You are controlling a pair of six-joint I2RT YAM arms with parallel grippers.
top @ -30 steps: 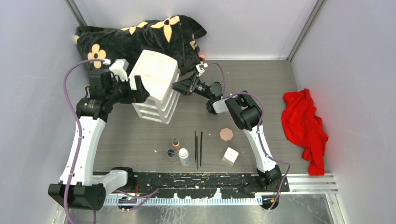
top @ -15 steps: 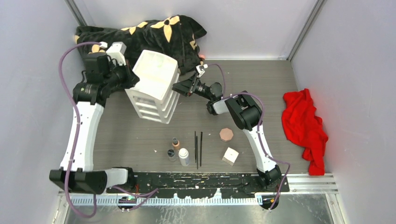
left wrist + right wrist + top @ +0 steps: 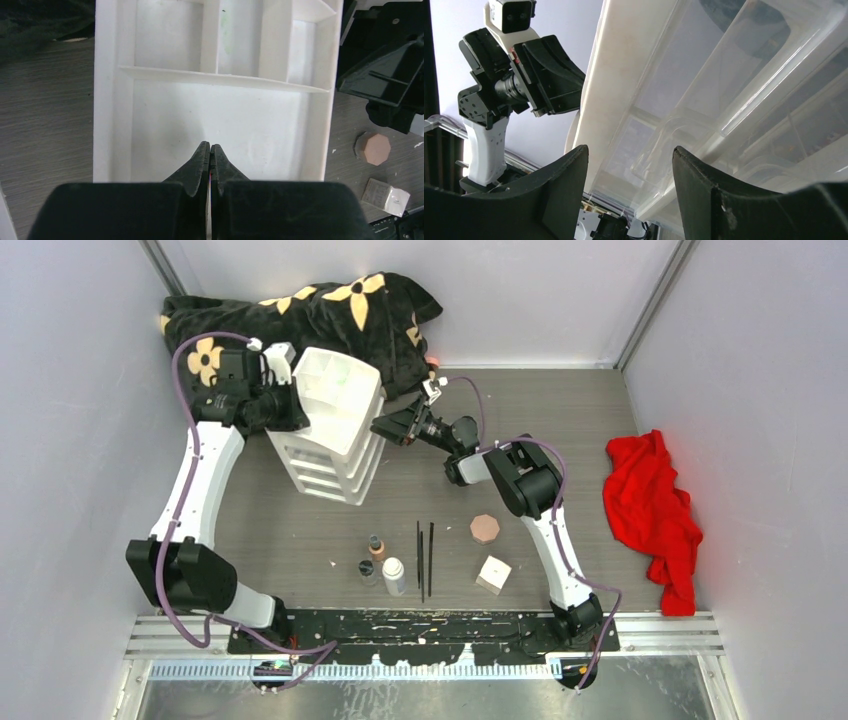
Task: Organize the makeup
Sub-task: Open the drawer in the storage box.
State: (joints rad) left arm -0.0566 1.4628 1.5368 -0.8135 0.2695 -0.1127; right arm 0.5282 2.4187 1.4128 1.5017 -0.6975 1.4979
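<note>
The makeup lies on the table in front: a tan dark-capped bottle (image 3: 376, 546), a clear jar (image 3: 368, 571), a white bottle (image 3: 394, 577), three thin sticks (image 3: 419, 558), an octagonal compact (image 3: 485, 528) and a white cube (image 3: 493, 574). My left gripper (image 3: 287, 390) is shut at the left rim of the white drawer box (image 3: 340, 390). In the left wrist view its fingertips (image 3: 210, 146) meet over the box's top tray (image 3: 225, 115), with nothing visible between them. My right gripper (image 3: 380, 427) stands open against the box's right side, with clear drawer fronts (image 3: 684, 125) between its fingers.
A black bag with tan flowers (image 3: 300, 315) lies behind the box against the back wall. A red cloth (image 3: 652, 508) is crumpled at the right. The compact (image 3: 372, 148) and the cube (image 3: 385, 194) also show past the tray's edge.
My left arm has moved slightly, to the front part of the box's left rim, and its gripper has gone from open to shut. The right arm has not moved.
</note>
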